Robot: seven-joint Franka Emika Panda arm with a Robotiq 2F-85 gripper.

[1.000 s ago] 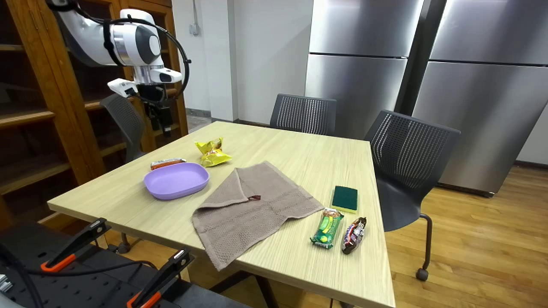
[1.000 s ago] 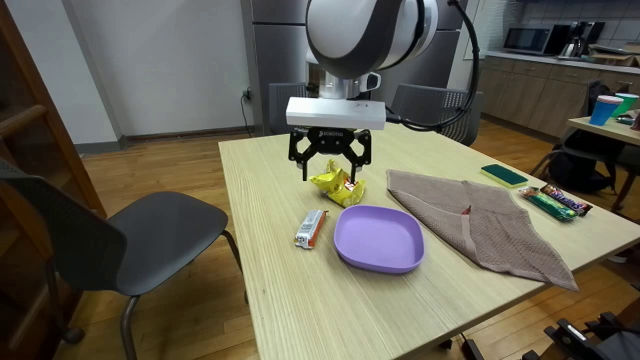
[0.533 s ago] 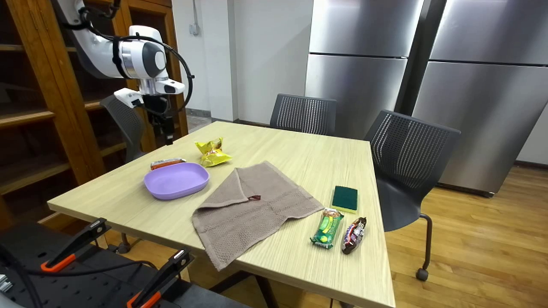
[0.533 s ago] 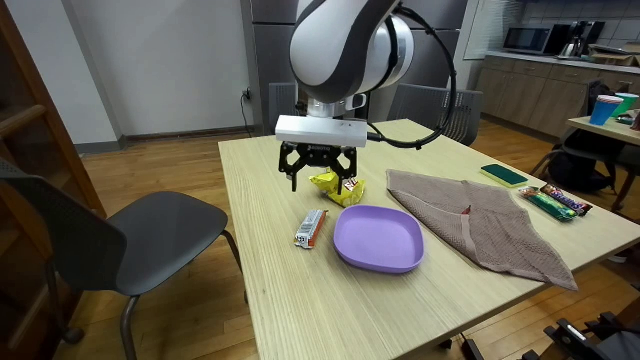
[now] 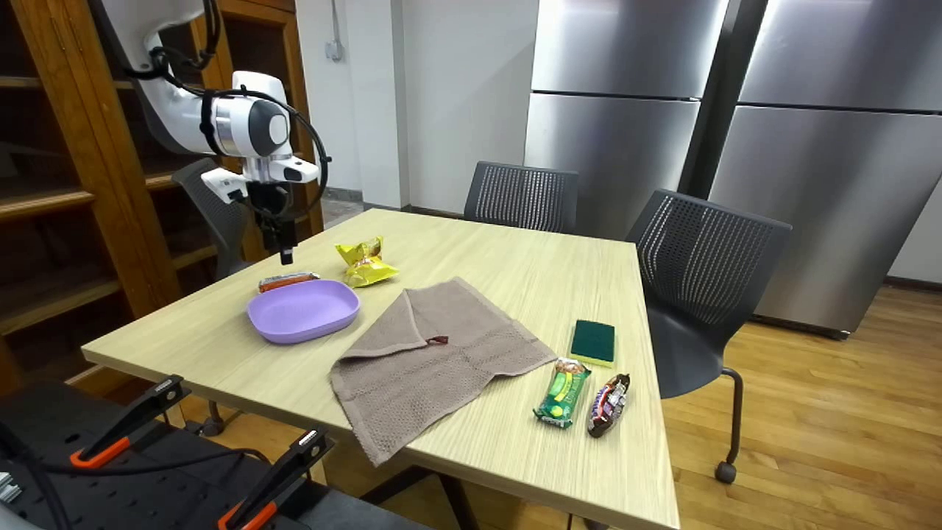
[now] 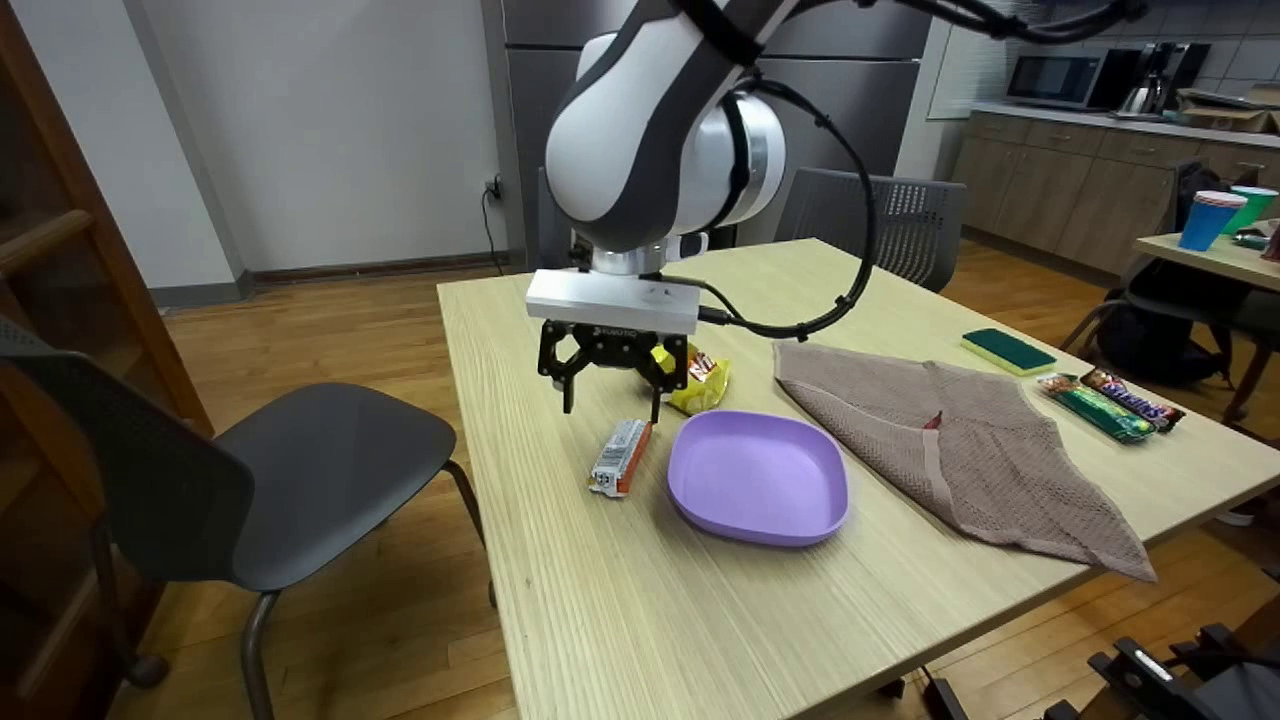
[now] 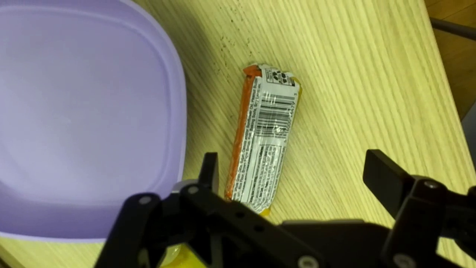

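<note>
My pincer (image 6: pixel 611 415): "ROBOTIQ", faint. White bar (image 7: pixel 266 141): barcode; fine print, "Oil" and "Baking Soda" legible. Green bar (image 5: pixel 562 394), brown bar (image 5: pixel 608 406), yellow bag (image 6: pixel 705 380): print too small for me to read.

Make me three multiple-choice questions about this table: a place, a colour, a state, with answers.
1. Where is the silver-orange wrapped bar?
A. On the pale wooden table, beside the shallow purple dish
B. In the dish
C. Under the dish

2. What colour tops the rectangular sponge?
A. Red
B. White
C. Green

3. The black two-finger gripper is:
A. Shut, empty
B. Open, empty
C. Shut on the bar

1 A: wrist view shows table between them.
2 C: both exterior views show green over yellow.
3 B: its jaws stand wide, holding nothing.
</note>
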